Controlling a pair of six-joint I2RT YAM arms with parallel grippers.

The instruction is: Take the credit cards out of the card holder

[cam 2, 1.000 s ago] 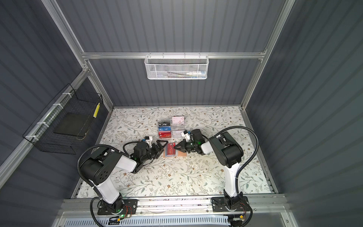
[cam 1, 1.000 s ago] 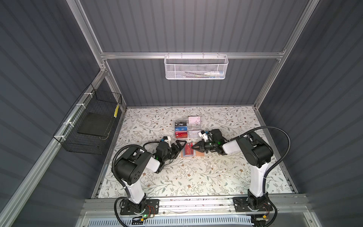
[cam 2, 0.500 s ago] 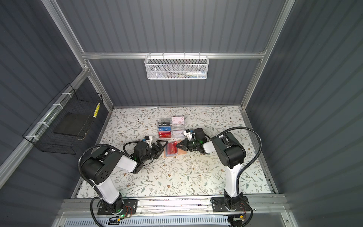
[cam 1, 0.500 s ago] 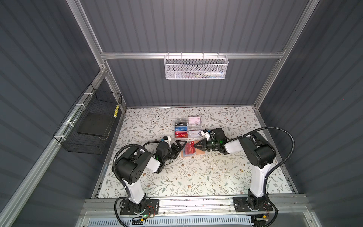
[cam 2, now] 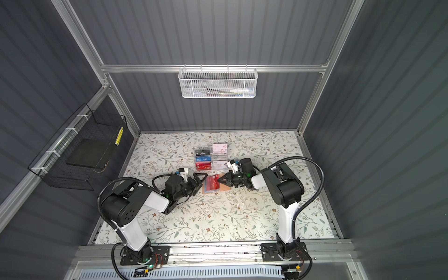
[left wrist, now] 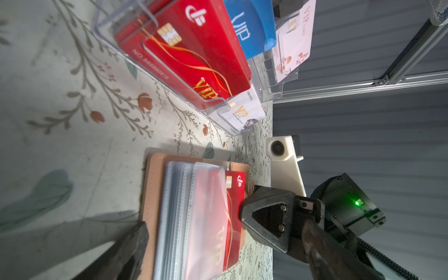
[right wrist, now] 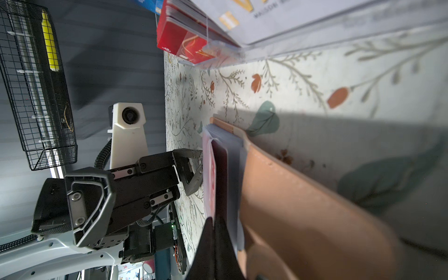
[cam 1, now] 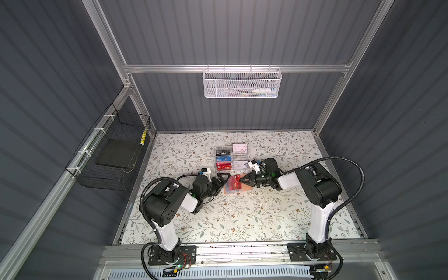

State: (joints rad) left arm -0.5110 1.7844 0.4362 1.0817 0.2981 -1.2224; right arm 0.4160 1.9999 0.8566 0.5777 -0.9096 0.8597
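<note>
2 top views high overhead, looking down (nearly identical), 2 wrist views close, sharing card holder (left wrist: pixel 155 191)

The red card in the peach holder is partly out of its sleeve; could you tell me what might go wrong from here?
1. The right end effector pinches only the edge of the red card, so it may slip free.
2. The left end effector stands open beside the card holder and does not seem to pin it, so the pull could drag the holder along.
3. The clear sleeve may lift with the card.
</note>
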